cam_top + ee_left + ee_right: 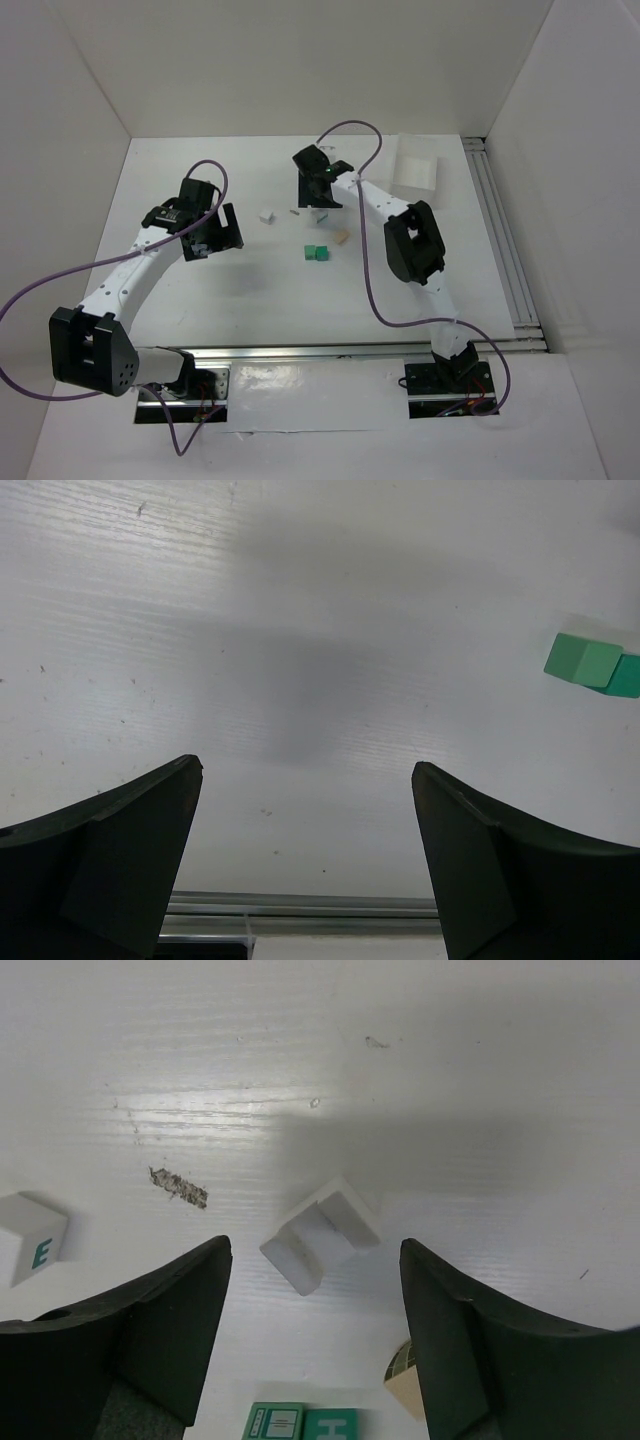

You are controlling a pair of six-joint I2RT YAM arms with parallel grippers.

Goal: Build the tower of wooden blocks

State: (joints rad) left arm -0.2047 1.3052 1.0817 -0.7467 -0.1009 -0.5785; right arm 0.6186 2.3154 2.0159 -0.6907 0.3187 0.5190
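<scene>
Hovering right gripper (pixel 315 1244) spread wide over a white notched piece (pixel 345 1218), apparently not touching it, left gripper (pixel 306 768) fully open, empty, teal cubes (pixel 316 252) side by side

1. The table (pixel 200 300) was white, with fine pale parallel lines in the wrist views and one small brown-grey smear (pixel 178 1186).
2. The two green blocks (pixel 316 252) were teal-green. One face carried a white letter H, and the neighbouring face a pale framed panel.
3. The tan piece (pixel 341 237) was pale beige, and one face showed fine dark green lines in the right wrist view.
4. The letter block (pixel 30 1240) was white with a teal letter E.
5. The notched piece (pixel 320 1232) was white with a teal mark on one side.
6. The tray (pixel 415 170) was clear to whitish.
7. The left arm (pixel 120 285) and the right arm (pixel 375 205) were white with black joints, and the cables (pixel 370 290) were purple.
8. The left gripper (pixel 305 772) and the right gripper (pixel 315 1245) had black fingers (pixel 110 850).
</scene>
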